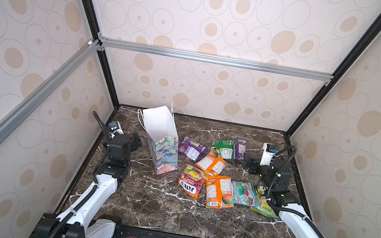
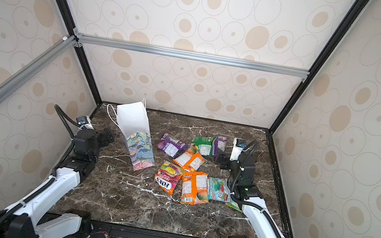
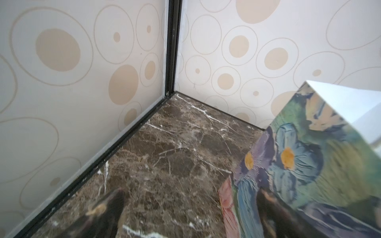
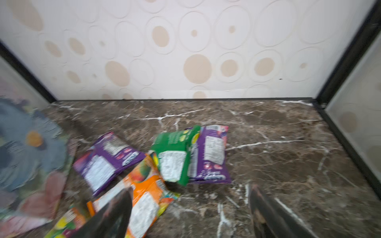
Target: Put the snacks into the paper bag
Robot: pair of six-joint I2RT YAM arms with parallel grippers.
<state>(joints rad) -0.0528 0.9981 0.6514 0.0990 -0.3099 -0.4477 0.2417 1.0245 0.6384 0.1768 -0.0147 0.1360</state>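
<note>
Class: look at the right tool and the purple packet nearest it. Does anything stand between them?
Nothing visible does. The right tool hangs open just short of the purple packet, with only bare marble table between. The green packet overlaps one edge of it, not the approach.

Dark brown marble bench (image 1: pixel 155 210), white veins all over. The paper bag (image 1: pixel 158 140) is plain white inside, with teal, blue and pink painted flowers outside. There's a purple packet (image 1: pixel 191 149), a green packet (image 1: pixel 222 148), a second purple packet (image 1: pixel 240 149), an orange packet (image 1: pixel 212 164), a second orange packet (image 1: pixel 219 192), a teal packet (image 1: pixel 243 193), a yellow-green packet (image 1: pixel 262 205), and a red-and-yellow FOX'S packet (image 1: pixel 191 185). The cream walls (image 1: pixel 213 24) have beige ovals, thinly ringed.
</note>
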